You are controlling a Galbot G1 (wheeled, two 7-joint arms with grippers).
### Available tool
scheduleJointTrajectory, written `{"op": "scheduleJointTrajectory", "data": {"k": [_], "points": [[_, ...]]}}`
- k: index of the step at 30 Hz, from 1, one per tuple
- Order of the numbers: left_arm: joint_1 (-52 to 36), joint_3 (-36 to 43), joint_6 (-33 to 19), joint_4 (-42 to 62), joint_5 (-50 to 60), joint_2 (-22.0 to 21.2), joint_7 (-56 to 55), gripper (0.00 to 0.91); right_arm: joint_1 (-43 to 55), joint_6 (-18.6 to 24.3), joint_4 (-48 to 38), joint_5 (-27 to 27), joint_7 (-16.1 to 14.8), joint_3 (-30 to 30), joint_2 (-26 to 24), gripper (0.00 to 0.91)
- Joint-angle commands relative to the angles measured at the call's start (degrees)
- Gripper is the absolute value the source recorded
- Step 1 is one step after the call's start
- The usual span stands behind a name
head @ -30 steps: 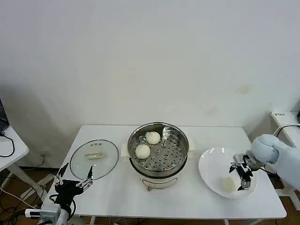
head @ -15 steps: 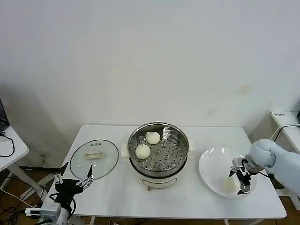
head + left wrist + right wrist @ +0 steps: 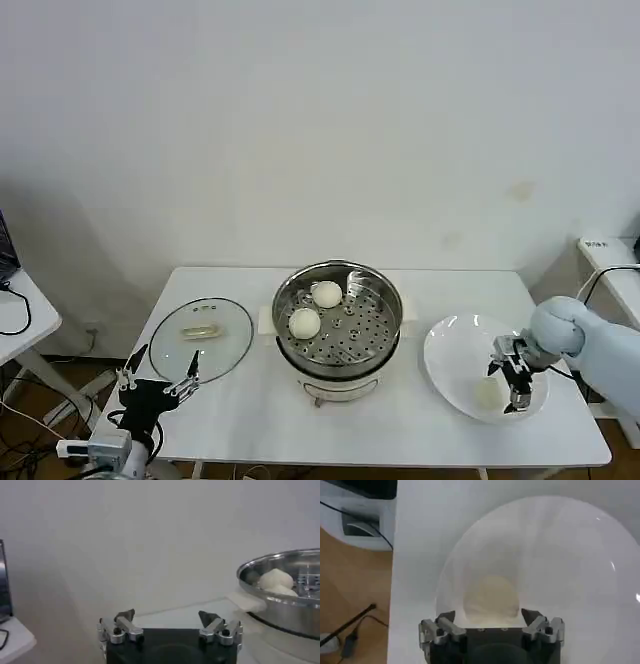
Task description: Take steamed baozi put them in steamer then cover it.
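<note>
The shiny steel steamer [image 3: 338, 322] stands mid-table with two cream-white baozi [image 3: 326, 294] [image 3: 304, 322] on its perforated tray; its rim and the buns [image 3: 272, 580] also show in the left wrist view. One more baozi [image 3: 487, 393] [image 3: 491, 600] lies on the white plate [image 3: 450, 350] at the right. My right gripper [image 3: 512, 385] [image 3: 491, 617] is open, low over the plate, its fingers on either side of that bun. The clear glass cover [image 3: 201, 338] lies flat at the table's left. My left gripper [image 3: 156, 382] [image 3: 169, 619] hangs open at the front left corner, holding nothing.
The white table's front edge [image 3: 350, 462] runs just below both grippers. A small white side table [image 3: 25, 315] stands at the far left and another white surface [image 3: 605, 255] at the far right. Bare tabletop lies between steamer and plate.
My right gripper has sunk a little and is still open around the baozi on the plate. The left arm has barely moved. Nothing else moved.
</note>
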Motion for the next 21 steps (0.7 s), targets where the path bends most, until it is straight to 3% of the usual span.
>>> {"op": "scheduleJointTrajectory", "data": {"k": [1,15,21], "points": [[-0.1,0.1,0.0,0.4,0.1,0.0,0.0,0.907,-0.2,-0.1,-0.4,0.0,0.2,0.2,0.6,0.715],[-0.8,0.1,0.0,0.9,0.0,0.0,0.1,0.907,1.3,-0.1,-0.3,0.7,1.1,-0.5,0.3,0.645],[-1.6,0.2,0.1,1.3,-0.2,0.2,0.2,0.907,6.1,-0.6,1.8,4.3,1.9,-2.3,-1.9,0.645]]}}
